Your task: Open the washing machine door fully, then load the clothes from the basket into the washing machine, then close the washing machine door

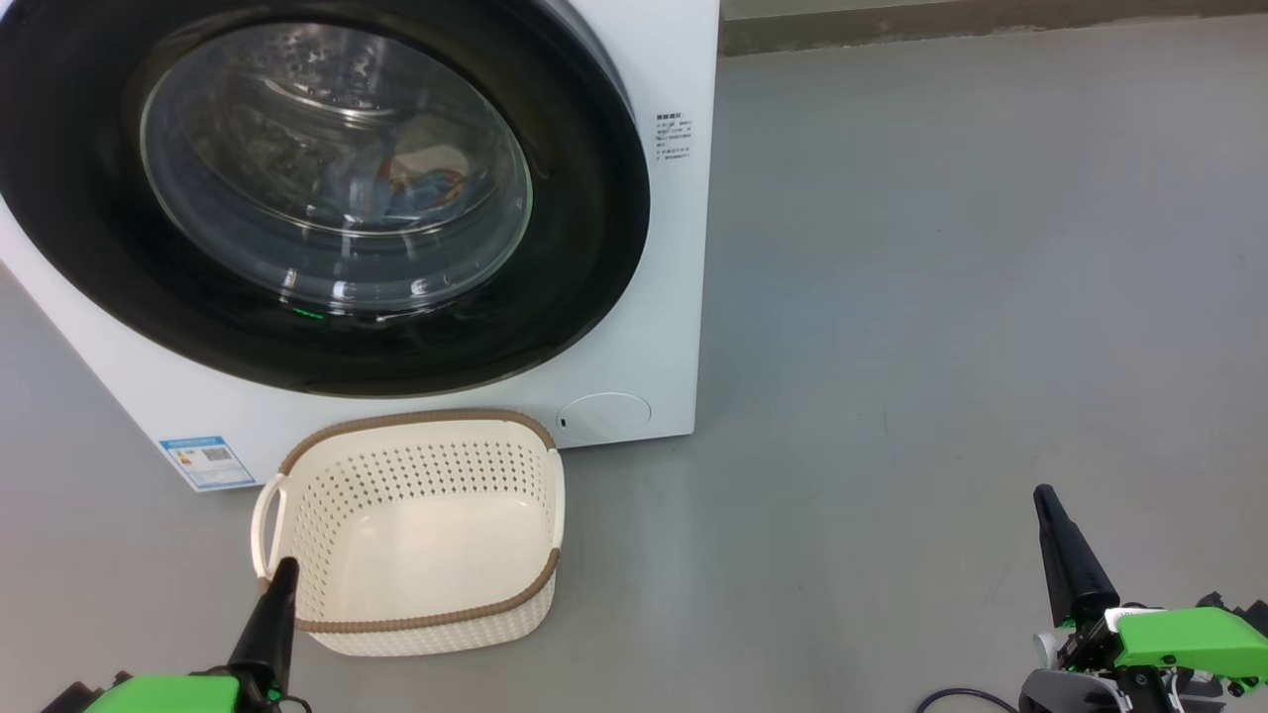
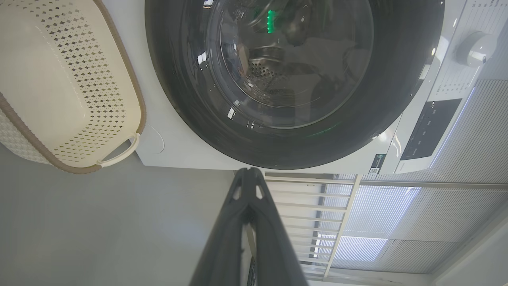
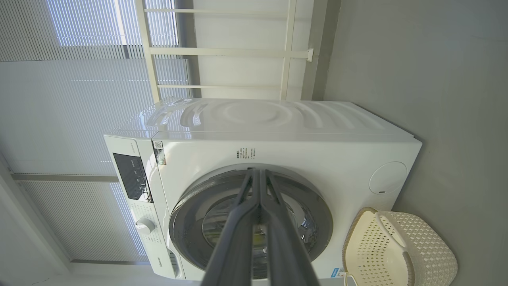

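Where the big white front-loading washing machine (image 1: 674,297) stands: upper left of the head view, on the grey floor (image 1: 941,297), its front facing the camera.
Door: the large round door (image 1: 337,178), with a glossy black rim and a bulging clear glass bowl, lies flat against the machine's front, closed, and its glass faces the camera.
Clothes: a bunch of light-blue and orange clothes (image 1: 421,193) shows through the glass, inside the steel drum, right of the glass centre.
Basket: the small cream perforated plastic basket (image 1: 416,416) with a brown woven-look rim sits on the floor at lower centre-left, just beside the machine's bottom edge. Its mouth faces up and its bare bottom shows. Its long axis runs left to right across the frame, along the machine's front, with a white handle at the left end.
Left tool: the left tool (image 1: 285,569) is at lower left, its dark fingers clenched together on nothing. It points up-frame, its tip overlapping the basket's near left corner in the picture.
Right tool: the right tool (image 1: 1042,495) is at lower right, clenched and grasping nothing. It points up and slightly left, well apart from the basket.
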You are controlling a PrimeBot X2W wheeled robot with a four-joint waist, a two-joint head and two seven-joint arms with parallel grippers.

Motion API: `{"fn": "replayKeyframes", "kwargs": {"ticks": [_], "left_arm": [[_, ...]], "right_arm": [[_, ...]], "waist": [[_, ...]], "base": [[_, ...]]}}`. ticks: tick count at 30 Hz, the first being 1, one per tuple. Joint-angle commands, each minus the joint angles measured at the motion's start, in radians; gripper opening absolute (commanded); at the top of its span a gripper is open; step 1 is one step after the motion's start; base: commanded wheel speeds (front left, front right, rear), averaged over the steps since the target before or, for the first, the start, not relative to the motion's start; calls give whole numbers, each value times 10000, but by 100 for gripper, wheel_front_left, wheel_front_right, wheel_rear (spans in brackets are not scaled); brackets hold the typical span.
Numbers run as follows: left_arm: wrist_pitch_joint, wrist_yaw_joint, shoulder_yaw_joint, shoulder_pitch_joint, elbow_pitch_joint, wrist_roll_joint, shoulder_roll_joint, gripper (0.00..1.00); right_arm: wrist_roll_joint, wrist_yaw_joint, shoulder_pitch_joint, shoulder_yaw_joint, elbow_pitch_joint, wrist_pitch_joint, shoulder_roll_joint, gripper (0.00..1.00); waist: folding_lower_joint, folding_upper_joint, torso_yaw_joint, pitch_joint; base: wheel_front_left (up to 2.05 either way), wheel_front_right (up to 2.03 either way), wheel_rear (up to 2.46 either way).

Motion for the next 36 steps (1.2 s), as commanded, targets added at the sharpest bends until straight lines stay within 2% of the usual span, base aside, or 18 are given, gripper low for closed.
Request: {"fn": "replayKeyframes", "kwargs": {"ticks": [1,36], "left_arm": [[18,-29,329,-420,-188,-55,153,0],[43,-29,360,-423,-187,-29,132,0]], "right_arm": [[-59,16,-103,172,-250,71,-12,0],[-115,16,-110,105,-246,125,35,0]], "waist": [[-1,-1,0,0],[-1,-1,0,0]], "base": [[0,0,0],[0,0,0]]}}
